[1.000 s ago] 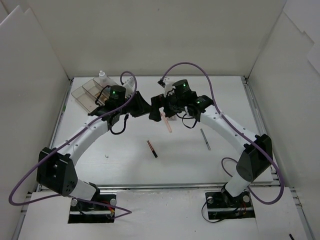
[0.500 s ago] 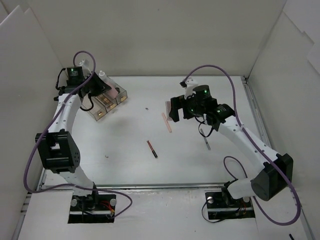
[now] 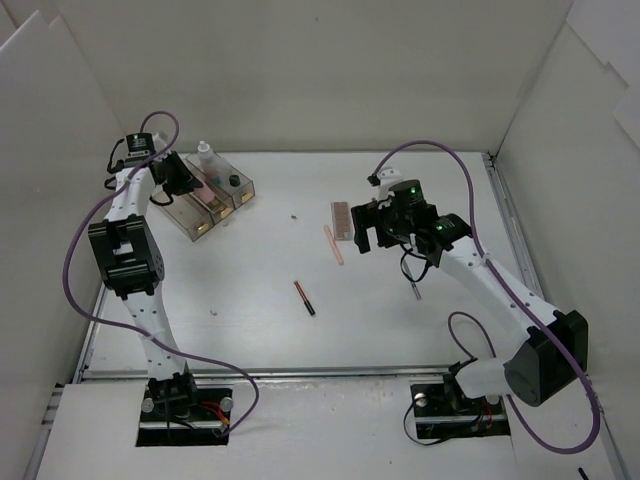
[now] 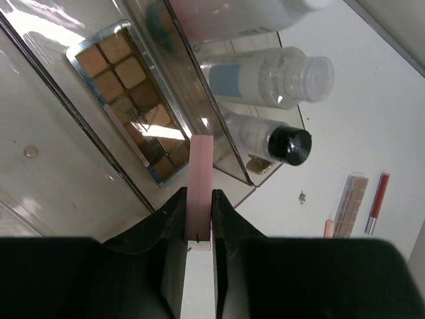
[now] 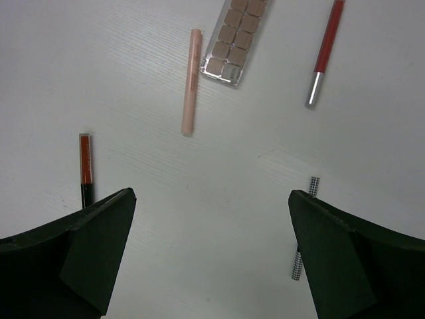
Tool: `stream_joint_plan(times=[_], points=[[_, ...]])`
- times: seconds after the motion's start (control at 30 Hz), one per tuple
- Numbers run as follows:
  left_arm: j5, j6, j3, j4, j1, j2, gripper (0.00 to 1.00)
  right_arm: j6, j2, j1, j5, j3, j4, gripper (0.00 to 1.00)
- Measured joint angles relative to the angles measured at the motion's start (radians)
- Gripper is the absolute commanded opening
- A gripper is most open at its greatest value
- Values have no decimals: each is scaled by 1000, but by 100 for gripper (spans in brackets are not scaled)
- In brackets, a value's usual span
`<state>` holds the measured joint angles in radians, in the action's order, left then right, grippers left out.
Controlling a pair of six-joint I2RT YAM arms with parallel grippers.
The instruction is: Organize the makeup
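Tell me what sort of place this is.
Probably a robotics lab cell: a white table boxed in by plain panels, left arm and right arm bolted at its near edge, a palette and pencil laid out as props.

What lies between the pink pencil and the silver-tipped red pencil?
A tan eyeshadow palette lies there, touching neither; the right wrist view shows it.

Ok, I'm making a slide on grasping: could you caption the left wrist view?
Left gripper, jaws shut on a pink pad, over the clear box holding an eyeshadow palette and bottles.
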<state>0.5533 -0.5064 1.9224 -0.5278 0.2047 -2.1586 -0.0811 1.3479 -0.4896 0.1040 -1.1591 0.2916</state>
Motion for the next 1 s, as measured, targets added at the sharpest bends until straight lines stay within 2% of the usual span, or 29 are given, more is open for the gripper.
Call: stream_joint_plan(times=[0.17,0.2,0.3,0.53,0.6,0.67,0.8,0.83,0.87,0.93,1.0], points=[[-5,5,89,-16,15,-74,34,7,-2,5,-24,1,13,98],[-5,5,100,-15,15,-83,42,7,-2,5,-31,1,14,98],[-7,5,114,-13,14,-100,52,6,0,5,-50,1,17,98],[-32,6,91,-6,13,-95,64,-35,86,6,-90,-29,20,98],[-60,11,65,-7,13,-74,64,-55,126,7,-92,-50,23,98],[-86,18,48,-17,13,-51,61,-68,170,7,-92,-79,24,98],[-104,25,36,-11,13,-9,34,-85,225,11,-89,-120,20,98],[-102,26,19,0,13,11,22,-91,229,12,-87,-123,19,98],[-101,23,1,10,13,33,17,-96,229,12,-84,-124,19,98],[-97,24,-45,30,11,76,9,-105,229,13,-80,-124,19,98],[-82,23,-70,38,8,106,8,-110,229,13,-78,-124,20,98]])
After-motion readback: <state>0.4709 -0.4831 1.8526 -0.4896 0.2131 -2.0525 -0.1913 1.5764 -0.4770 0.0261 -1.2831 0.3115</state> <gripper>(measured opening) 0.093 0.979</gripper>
